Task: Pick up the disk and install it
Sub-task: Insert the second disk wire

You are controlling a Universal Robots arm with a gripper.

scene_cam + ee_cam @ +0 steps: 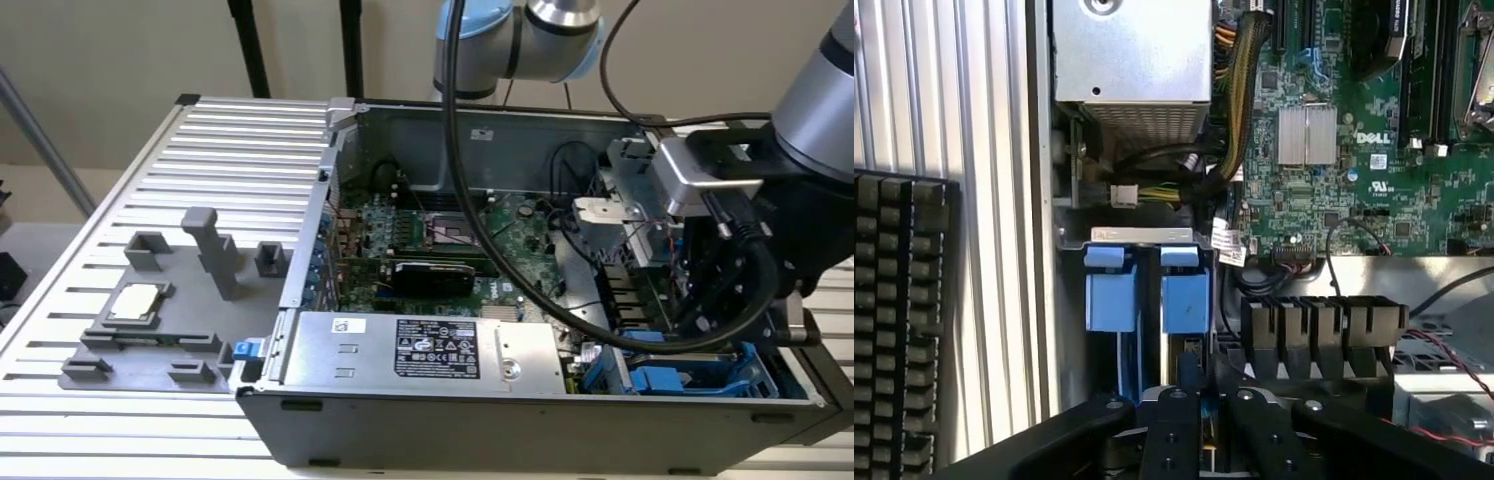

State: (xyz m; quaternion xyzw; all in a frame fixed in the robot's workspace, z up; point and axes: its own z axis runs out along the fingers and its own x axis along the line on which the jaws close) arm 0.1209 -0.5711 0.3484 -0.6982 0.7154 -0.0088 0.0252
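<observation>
My gripper (1201, 420) reaches down into the drive bay at the front corner of the open computer case (534, 400), on the exterior view's right. Its black fingers (1169, 435) stand close together, and a thin blue and black edge shows between them. That edge lines up with the blue carrier of the disk (1184, 300), which stands edge-on in the bay slot. The drive's silver body and label are hidden. In the exterior view the gripper (701, 320) is half covered by a thick black cable, just above blue plastic parts (665, 380).
A second blue carrier (1109, 295) fills the neighbouring slot. The silver power-supply box (414, 350) and bundled wires (1234, 120) lie close to the bay. The motherboard (441, 230) covers the case floor. A small CPU chip (136, 302) rests on a grey fixture outside.
</observation>
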